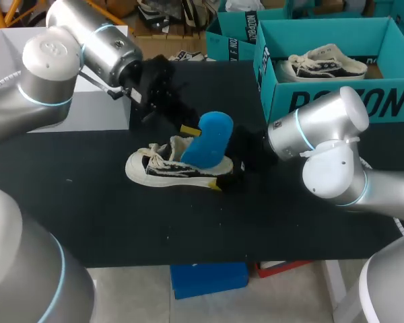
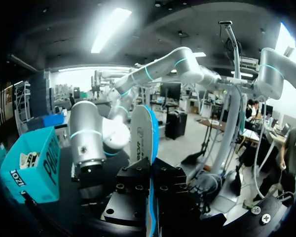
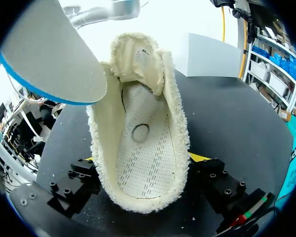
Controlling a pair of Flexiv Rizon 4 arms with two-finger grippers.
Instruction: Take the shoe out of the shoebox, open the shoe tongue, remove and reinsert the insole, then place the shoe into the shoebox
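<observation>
- The shoe [image 1: 168, 168] sits on the surface [image 1: 121, 222], out of the shoebox, toe toward 9 o'clock and heel toward 3 o'clock, with its mouth wide open.
- The insole [image 1: 210, 140] hangs tilted over the heel, fully out. Pushed in at this angle, its tip could catch the fleecy collar and fold.
- The left fingers [image 2: 133, 185] are clamped on the insole near 1 end, so it may pivot or slip.
- The right fingers [image 3: 207, 173] pinch the heel from 2 sides. If that hold gives, the shoe could skid toward 9 o'clock.
- The shoebox [image 1: 337, 101], at 2 o'clock, already holds a second shoe [image 1: 326, 64], which could make the return crowded.
</observation>
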